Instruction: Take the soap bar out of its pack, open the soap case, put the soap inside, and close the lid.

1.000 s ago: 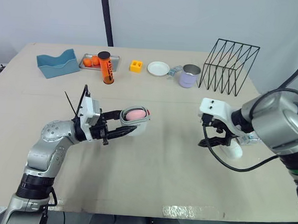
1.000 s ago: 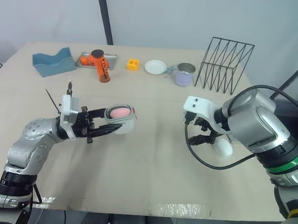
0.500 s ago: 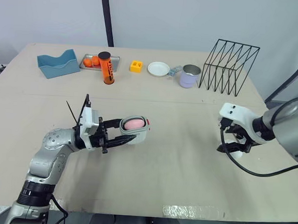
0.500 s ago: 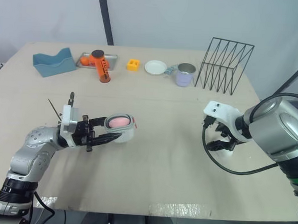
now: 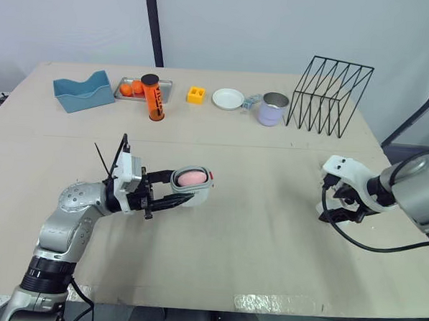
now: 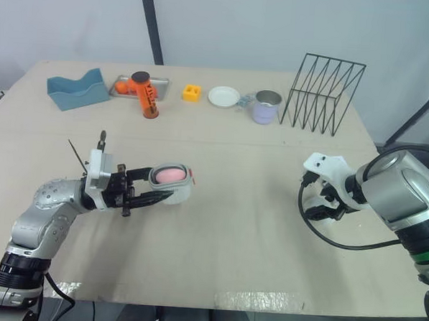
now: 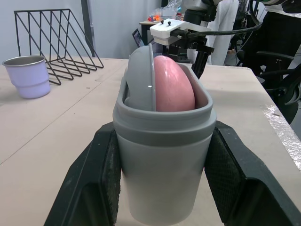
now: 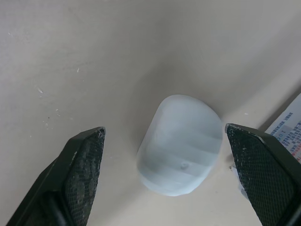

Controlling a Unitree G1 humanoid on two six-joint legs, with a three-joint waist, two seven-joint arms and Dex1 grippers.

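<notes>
Left gripper (image 5: 180, 196) fingers are clamping the soap case (image 7: 164, 141) with the pink soap (image 7: 174, 87) sitting inside, right gripper (image 8: 164, 136) fingers are hanging spread over the lid (image 8: 181, 143) on the bench (image 5: 268, 228), so a shallow pinch is risking the slick domed lid skidding away.

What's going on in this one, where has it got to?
The left gripper has its fingers shut on the grey oval soap case, and the pink soap bar already sits inside it. The case is not yet closed. The right gripper hangs, fingers open, over a pale translucent oval cap, probably the lid, which lies on the beige table beside a printed wrapper.
</notes>
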